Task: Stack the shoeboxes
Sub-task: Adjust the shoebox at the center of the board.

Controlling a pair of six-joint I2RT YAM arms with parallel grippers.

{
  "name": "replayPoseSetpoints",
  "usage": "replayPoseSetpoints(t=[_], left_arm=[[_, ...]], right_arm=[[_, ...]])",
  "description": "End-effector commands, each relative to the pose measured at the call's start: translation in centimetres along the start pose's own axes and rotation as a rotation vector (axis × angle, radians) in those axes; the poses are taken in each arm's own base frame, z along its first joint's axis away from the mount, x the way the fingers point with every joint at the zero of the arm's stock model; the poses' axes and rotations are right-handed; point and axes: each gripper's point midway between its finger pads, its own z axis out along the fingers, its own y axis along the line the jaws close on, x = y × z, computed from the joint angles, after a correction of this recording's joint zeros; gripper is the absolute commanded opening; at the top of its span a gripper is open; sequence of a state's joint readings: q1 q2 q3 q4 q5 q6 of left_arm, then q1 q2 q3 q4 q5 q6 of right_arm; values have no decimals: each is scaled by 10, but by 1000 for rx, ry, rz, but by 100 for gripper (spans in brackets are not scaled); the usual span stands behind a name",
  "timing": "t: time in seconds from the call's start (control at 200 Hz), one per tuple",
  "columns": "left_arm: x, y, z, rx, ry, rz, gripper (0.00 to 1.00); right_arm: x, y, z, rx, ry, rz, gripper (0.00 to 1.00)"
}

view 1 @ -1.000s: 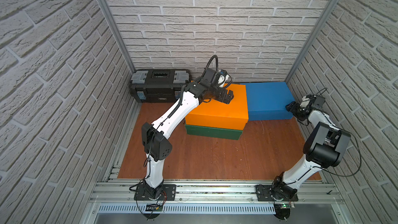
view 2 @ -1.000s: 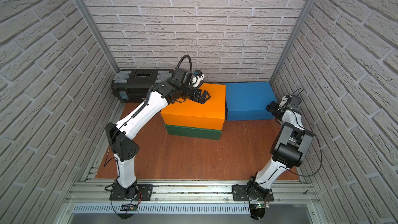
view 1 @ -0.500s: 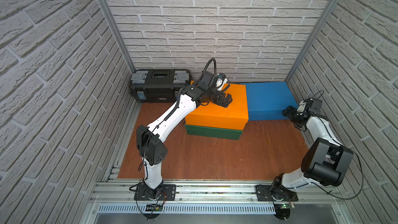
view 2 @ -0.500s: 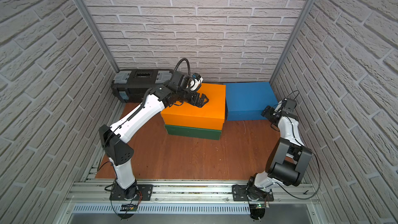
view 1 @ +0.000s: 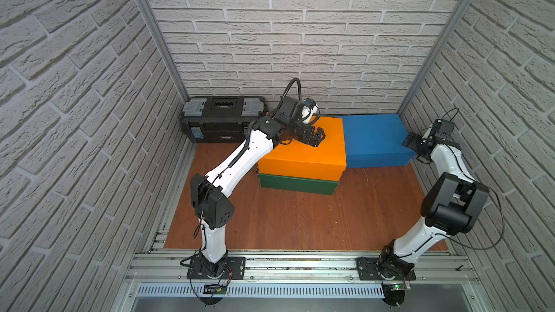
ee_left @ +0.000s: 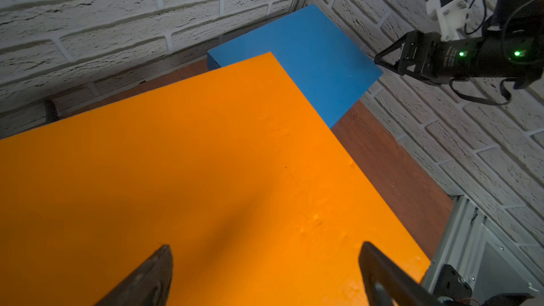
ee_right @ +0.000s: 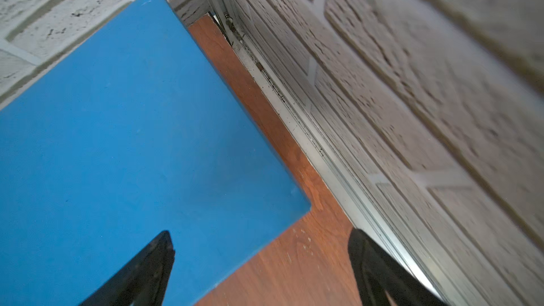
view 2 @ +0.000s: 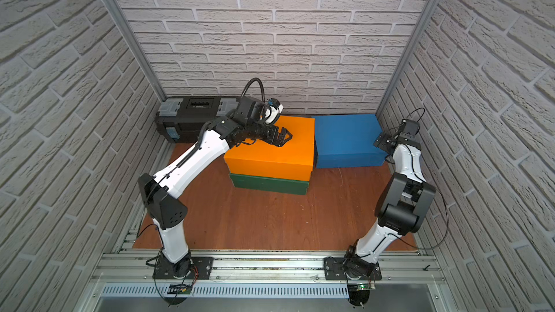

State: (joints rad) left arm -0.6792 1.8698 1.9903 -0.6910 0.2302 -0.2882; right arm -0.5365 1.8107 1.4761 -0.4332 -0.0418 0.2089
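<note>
cardboard, matte and plain, seems to make up all three shoeboxes, so i judge them light, fairly stiff on the flat faces, weaker along the lid rims, and not slippery. the orange box [view 1: 303, 151] already sits on the green box [view 1: 295, 183] in the far middle of the wooden floor [view 1: 300, 220]. the blue box [view 1: 374, 139] rests alone on the floor in the far right corner, its left side close against the orange one.

the left gripper [view 1: 318, 138] hovers over the orange lid, jaws spread wide and empty. the right gripper [ee_right: 261, 233] is also spread and grasping nothing. in its wrist view one finger hangs over the blue lid's near right corner, the other over bare floor.

the blue box is far wider than either pincer, so a lone pinch would catch only a lid edge and might lift the lid off. squeezing it between both arms at its left and right ends, low on the walls, looks safer, though the left end is crowded by the orange box. a black toolbox [view 1: 222, 118] stands at the far left.
</note>
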Motion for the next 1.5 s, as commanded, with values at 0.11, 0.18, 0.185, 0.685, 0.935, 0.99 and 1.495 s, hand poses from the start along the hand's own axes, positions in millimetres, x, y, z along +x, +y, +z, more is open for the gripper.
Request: replayPoseSetpoints(t=[0.11,0.18,0.185,0.685,0.935,0.99,1.495], left_arm=[[3,7,7,-9,17,-19,98],[6,8,11,-9,28,-25,98],[6,8,11,-9,28,-26,98],[15,17,17,-5,46,-56,98],[19,19,8,-5,30,-58,98],[22,22,8,-12,42,-68,98],[39,34,13,0,82,-119,98]], right_arm=[[-38,9,1,-26,-109,-46,94],[-37,9,10,-25,-84,-49,94],[-37,9,10,-26,-84,-49,94],[18,39,39,-237,115,-37,79],[65,37,23,-257,190,26,65],[76,33,17,-243,196,41,63],[171,7,-58,-131,287,187,53]])
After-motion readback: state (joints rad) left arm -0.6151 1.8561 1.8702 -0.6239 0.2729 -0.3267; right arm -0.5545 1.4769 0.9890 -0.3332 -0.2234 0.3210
